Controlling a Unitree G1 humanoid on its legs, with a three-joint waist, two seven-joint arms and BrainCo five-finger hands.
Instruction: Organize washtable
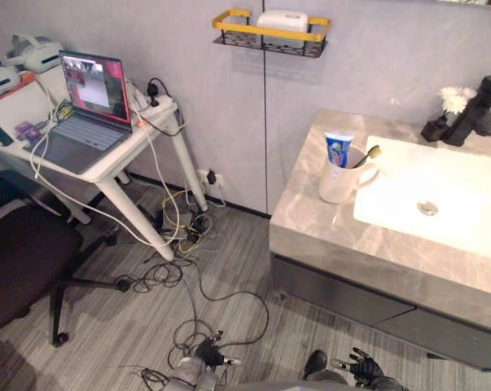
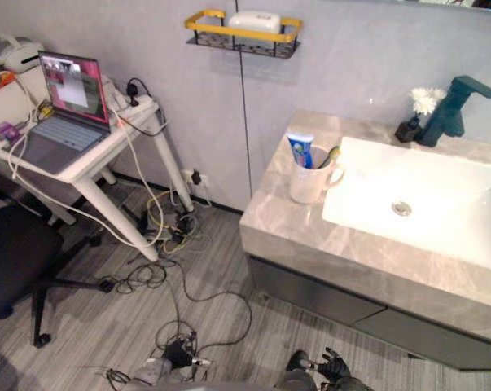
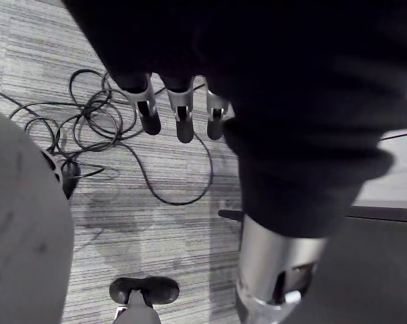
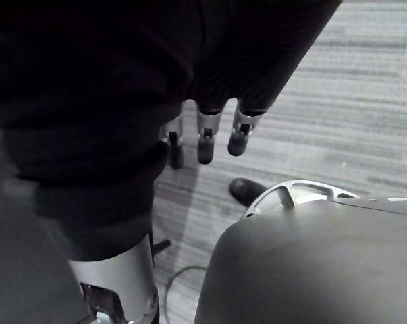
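Left hand at 6 o'clock and right hand at 5 o'clock hang loose-fingered, empty; the mug stands at 3 o'clock.

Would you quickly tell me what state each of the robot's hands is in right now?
Left hand: open, fingers relaxed, holding nothing.
Right hand: open, fingers relaxed, holding nothing.

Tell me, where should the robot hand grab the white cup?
The cup is likely best held by its handle, which sticks out toward the sink: come from that side. The toothpaste and toothbrush poke out the top, so above looks blocked.
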